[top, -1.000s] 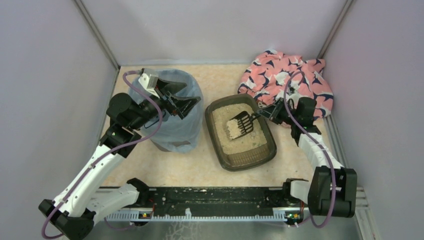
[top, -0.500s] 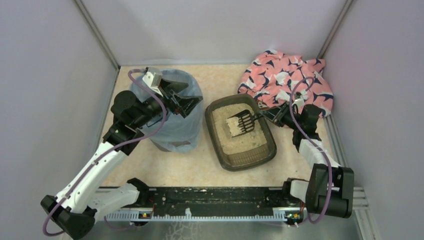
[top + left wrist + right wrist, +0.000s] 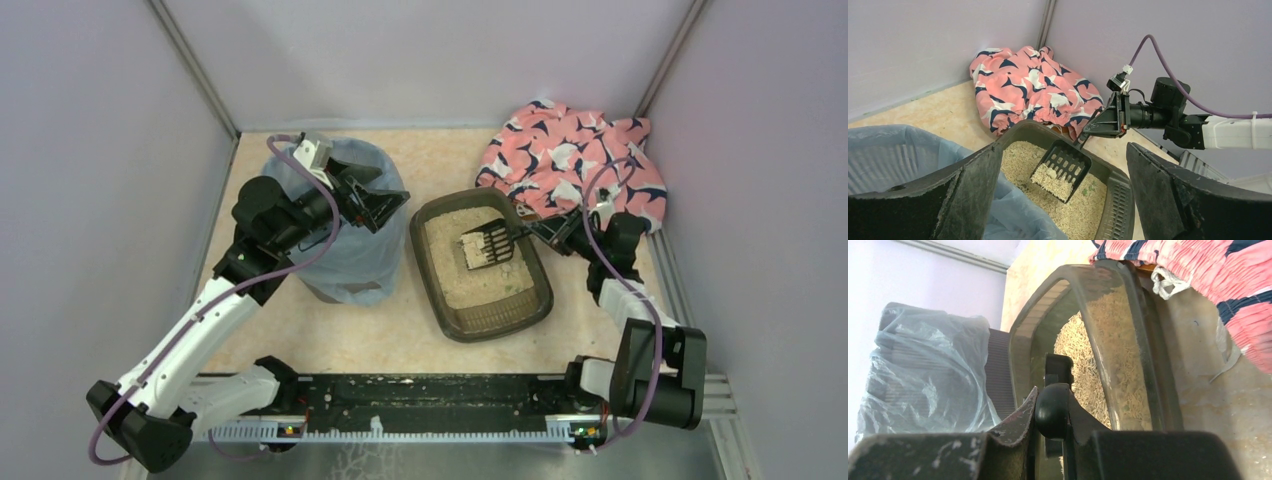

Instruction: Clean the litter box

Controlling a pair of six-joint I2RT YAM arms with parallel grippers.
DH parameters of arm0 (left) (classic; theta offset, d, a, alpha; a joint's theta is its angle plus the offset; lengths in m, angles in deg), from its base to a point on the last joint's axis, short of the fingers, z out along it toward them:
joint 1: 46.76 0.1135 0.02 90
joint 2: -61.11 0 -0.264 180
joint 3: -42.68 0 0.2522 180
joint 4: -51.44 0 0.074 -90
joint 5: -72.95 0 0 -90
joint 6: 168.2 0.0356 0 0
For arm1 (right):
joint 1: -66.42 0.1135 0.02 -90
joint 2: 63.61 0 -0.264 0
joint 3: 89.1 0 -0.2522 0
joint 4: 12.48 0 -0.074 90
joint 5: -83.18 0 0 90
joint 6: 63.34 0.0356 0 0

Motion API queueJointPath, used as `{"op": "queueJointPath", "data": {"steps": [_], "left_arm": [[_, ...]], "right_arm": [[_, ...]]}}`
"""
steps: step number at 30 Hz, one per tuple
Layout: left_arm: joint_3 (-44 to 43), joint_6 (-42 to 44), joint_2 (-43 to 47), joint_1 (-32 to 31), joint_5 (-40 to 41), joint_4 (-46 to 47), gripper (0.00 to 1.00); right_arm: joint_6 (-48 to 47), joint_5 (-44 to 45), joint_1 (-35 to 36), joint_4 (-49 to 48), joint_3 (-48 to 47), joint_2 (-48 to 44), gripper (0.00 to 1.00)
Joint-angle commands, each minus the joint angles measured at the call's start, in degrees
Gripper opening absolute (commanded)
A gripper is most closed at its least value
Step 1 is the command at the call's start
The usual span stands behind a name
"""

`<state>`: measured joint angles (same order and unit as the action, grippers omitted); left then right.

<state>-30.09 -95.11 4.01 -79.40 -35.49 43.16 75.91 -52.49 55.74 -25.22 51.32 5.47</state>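
One litter box [image 3: 500, 320] out there, dark brown and shallow, sitting mid-table with its beige litter showing. It lies between the bin on its left and the cloth at its far right corner. One scoop [image 3: 486, 246], black and slotted, hangs over the far half of the box. The left wrist view shows a small heap of litter and a pale clump lying in its head, and the head is lifted clear of the litter bed. The scoop's handle runs back to the right gripper [image 3: 540, 230], whose jaws are clamped tight on it. That gripper sits just over the box's far right rim, close beside the cloth.

One bin [image 3: 350, 265], round and lined with a translucent blue bag, stands just left of the box, the bag nearly brushing the box's wall. The left gripper [image 3: 385, 195] hovers above the bin's right side, its fingers spread wide with nothing between them. It points toward the box but is clear of it.

One cloth [image 3: 575, 150], pink with a navy and white print, is bunched in the far right corner. Two arms, one table [image 3: 350, 340] with a speckled beige top.
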Motion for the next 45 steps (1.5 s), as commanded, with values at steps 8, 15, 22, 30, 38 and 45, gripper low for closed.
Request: {"op": "queueJointPath", "data": {"steps": [8, 15, 22, 30, 38, 45], "left_arm": [[-1.05, 0.64, 1.41, -0.01, 1.41, 0.08, 0.99], [-0.33, 1.96, 2.3, -0.04, 2.25, -1.03, 0.99], [-0.05, 1.74, 1.92, 0.04, 2.31, -0.98, 0.99], [-0.22, 1.27, 1.43, -0.03, 2.11, -1.16, 0.99], [-0.09, 1.69, 2.69, 0.02, 3.23, -1.38, 0.99], [-2.05, 1.78, 4.44, 0.04, 5.8, -5.0, 0.99]], "right_arm": [[0.0, 2.14, 0.95, -1.43, -2.82, 0.63, 0.0], [-2.08, 6.06, -0.1, 1.79, -1.72, 0.08, 0.0], [-2.32, 6.86, 0.18, 1.36, -1.79, 0.17, 0.0], [-0.09, 4.05, -0.16, -1.02, -1.24, -0.72, 0.0], [2.77, 4.07, -0.44, -0.68, -1.34, -2.16, 0.0], [2.35, 4.19, -0.66, 11.63, -10.19, -6.85, 0.0]]}}
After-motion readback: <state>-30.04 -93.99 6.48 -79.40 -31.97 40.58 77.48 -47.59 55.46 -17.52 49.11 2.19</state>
